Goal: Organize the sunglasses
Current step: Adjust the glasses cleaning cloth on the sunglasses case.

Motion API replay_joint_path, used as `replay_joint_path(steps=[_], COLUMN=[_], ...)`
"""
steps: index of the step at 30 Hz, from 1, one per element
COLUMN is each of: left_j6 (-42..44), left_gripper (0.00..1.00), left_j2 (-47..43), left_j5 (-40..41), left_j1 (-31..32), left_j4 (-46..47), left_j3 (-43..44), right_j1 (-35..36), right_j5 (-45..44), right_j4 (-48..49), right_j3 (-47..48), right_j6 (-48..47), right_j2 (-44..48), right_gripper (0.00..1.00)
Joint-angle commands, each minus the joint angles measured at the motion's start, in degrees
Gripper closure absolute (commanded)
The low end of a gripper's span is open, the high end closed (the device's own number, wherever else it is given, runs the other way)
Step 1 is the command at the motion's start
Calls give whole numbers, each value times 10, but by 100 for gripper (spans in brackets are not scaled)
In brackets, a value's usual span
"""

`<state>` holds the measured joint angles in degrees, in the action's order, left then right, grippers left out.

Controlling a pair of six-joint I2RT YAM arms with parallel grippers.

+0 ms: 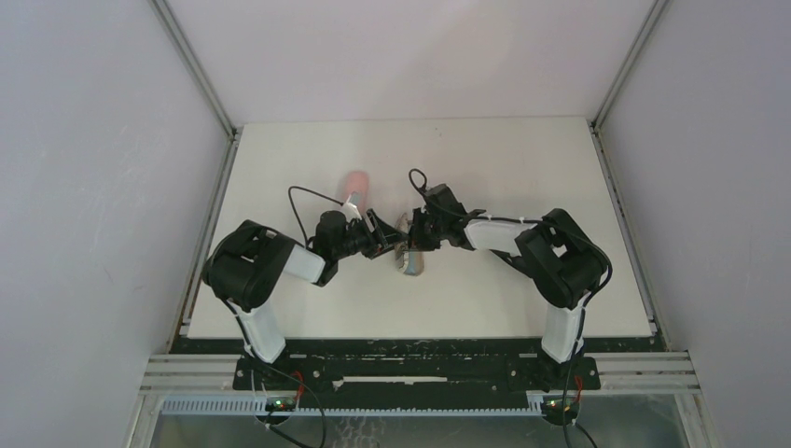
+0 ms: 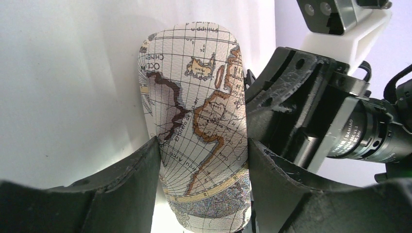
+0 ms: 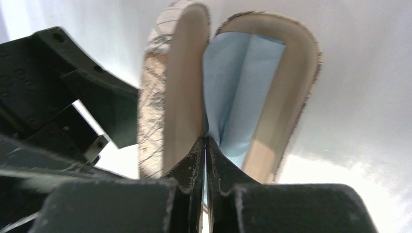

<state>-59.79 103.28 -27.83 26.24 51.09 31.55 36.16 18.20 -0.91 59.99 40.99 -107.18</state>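
Blue cloth [image 3: 238,82] lines the hollow of the map-printed case [image 2: 194,121], which stands hinged open near the middle of the bench [image 1: 522,159], a little toward its near edge. The left claw [image 2: 201,160] clamps the case across its width, one finger against each long side. That looks meant to steady the shell while the other arm works inside it.

The right claw [image 3: 205,145] is pressed together, with its tips pushed into the gap between the two halves, right at the cloth's near edge. Whether it nips a fold of the cloth cannot be told. Its position suggests it is either tucking the cloth in or wedging the halves apart.

The cloth is the only thing visible inside the case. The sunglasses cannot be made out with any certainty. They may lie under the cloth or somewhere else, and the pictures do not say which.

A pink case [image 1: 355,184] lies apart, toward the far edge and left of centre. It is blurred, so its lid and contents cannot be made out.
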Motion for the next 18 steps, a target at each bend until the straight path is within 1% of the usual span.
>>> replay_joint_path(steps=[1, 9, 18], left_j6=[5, 4, 3], left_gripper=[57, 57, 58], left_j2=[-19, -18, -20], left_j5=[-13, -14, -15], left_j1=[1, 2, 1], left_j4=[32, 32, 32], left_j3=[3, 4, 5], right_j1=[3, 4, 3], right_j5=[-78, -123, -107], right_j4=[-51, -95, -93], right_j3=[21, 29, 29], right_j6=[-30, -49, -62], right_j2=[19, 31, 70], right_gripper=[100, 100, 100])
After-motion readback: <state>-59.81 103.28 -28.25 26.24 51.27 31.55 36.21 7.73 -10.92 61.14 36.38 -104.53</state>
